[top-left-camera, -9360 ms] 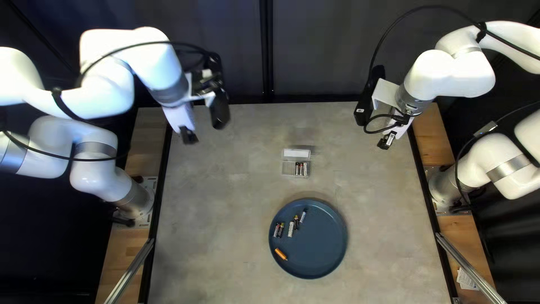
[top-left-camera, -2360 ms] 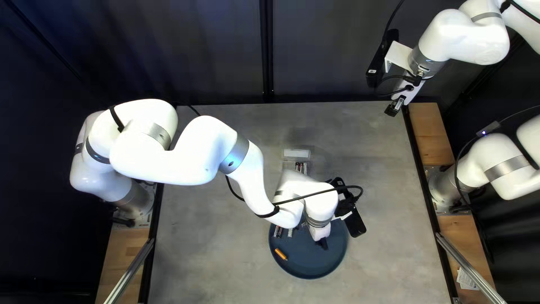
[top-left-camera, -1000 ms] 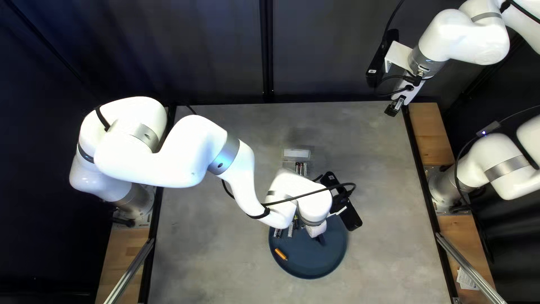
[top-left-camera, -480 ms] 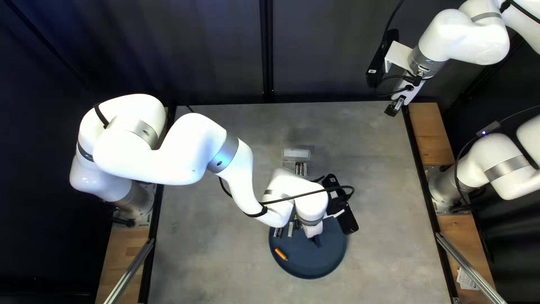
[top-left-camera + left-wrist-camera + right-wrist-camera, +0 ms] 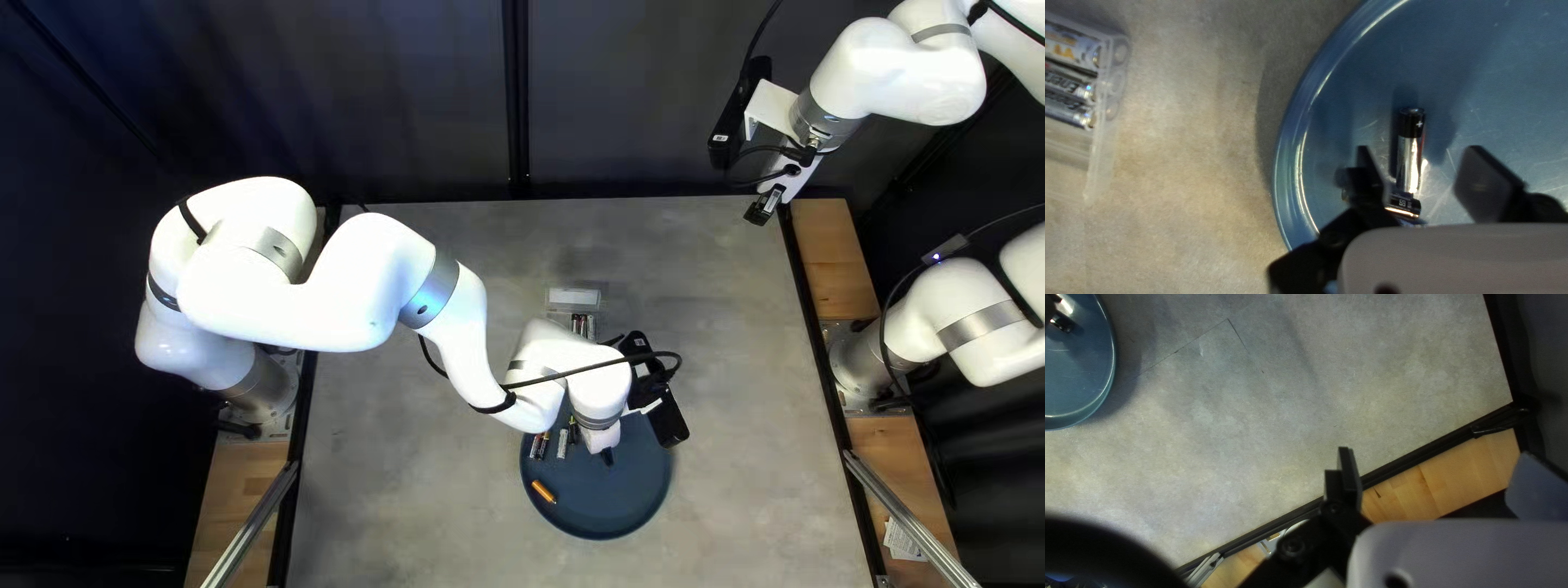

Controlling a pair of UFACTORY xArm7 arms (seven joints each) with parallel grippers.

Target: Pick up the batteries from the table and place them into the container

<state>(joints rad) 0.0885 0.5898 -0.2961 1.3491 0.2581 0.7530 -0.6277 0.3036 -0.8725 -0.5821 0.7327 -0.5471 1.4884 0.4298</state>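
My left gripper point(image 5: 607, 458) is over the blue plate point(image 5: 610, 512). In the left wrist view that gripper point(image 5: 1426, 177) stands open; a silver battery with a black end point(image 5: 1410, 155) lies on the plate ahead of the gap between its fingers. Another battery point(image 5: 1404, 206) is partly covered by one finger. At the plate's left are a pair of batteries point(image 5: 539, 446), a pale one point(image 5: 563, 443) and an orange one point(image 5: 543, 492). The clear container point(image 5: 574, 296) holds several batteries point(image 5: 1069, 90). My right gripper point(image 5: 761, 208) is at the back right; its wrist view shows the gripper point(image 5: 1440, 476) open and empty.
My left arm point(image 5: 327, 310) reaches across the table and partly covers the container and the plate. In the right wrist view, the table's black edge point(image 5: 1421, 454) and a wooden strip point(image 5: 1448, 473) pass beneath the gripper.
My left arm has come from the back left to over the plate, and lately shifted slightly left. My right arm moved a little back and right earlier, then stayed still.
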